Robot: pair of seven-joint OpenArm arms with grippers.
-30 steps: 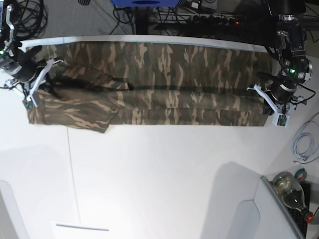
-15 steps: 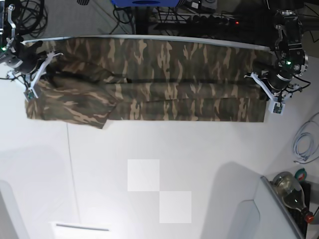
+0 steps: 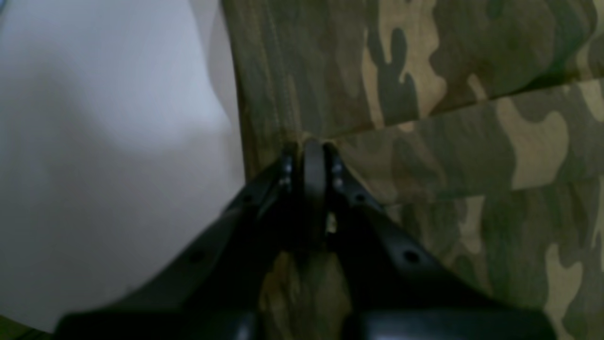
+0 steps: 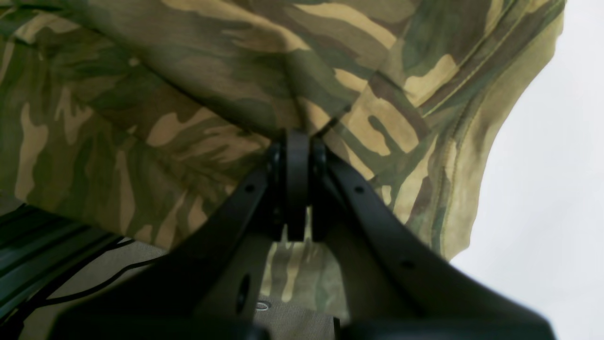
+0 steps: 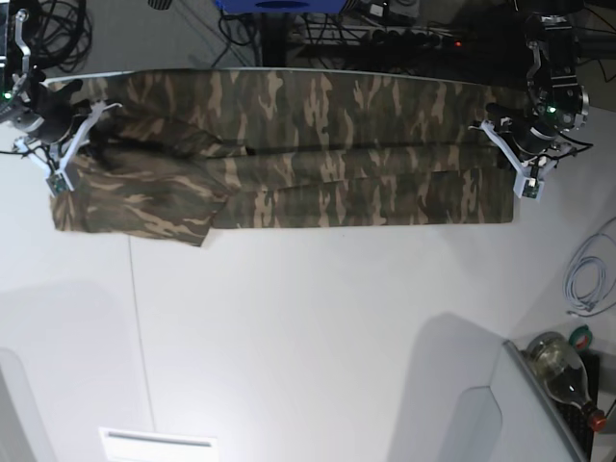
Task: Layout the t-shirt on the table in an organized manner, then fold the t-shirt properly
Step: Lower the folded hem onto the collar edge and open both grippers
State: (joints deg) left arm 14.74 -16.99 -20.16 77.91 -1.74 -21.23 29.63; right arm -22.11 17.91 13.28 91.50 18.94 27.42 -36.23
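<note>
The camouflage t-shirt [image 5: 289,149] lies stretched in a wide band along the far edge of the white table [image 5: 318,327], its far part hanging off that edge. At the band's right end my left gripper [image 5: 504,138] is shut on the t-shirt; the left wrist view shows the black fingers [image 3: 309,165] pinching a fold of the t-shirt [image 3: 448,118]. On the left, my right gripper [image 5: 82,125] is shut on the t-shirt's other end, its fingers [image 4: 296,160] clamped on bunched t-shirt [image 4: 188,94] cloth. A sleeve flap [image 5: 135,207] lies at the lower left.
A thin dark seam [image 5: 140,327] runs down the table on the left. A glass bottle [image 5: 566,371] and a white cable [image 5: 589,274] sit off the table's right edge. Cables and dark equipment [image 5: 385,34] lie beyond the far edge.
Both grippers have pulled the shirt toward the far edge; the left gripper sank most. The cloth now sits higher in the base view and stays held at both ends.
</note>
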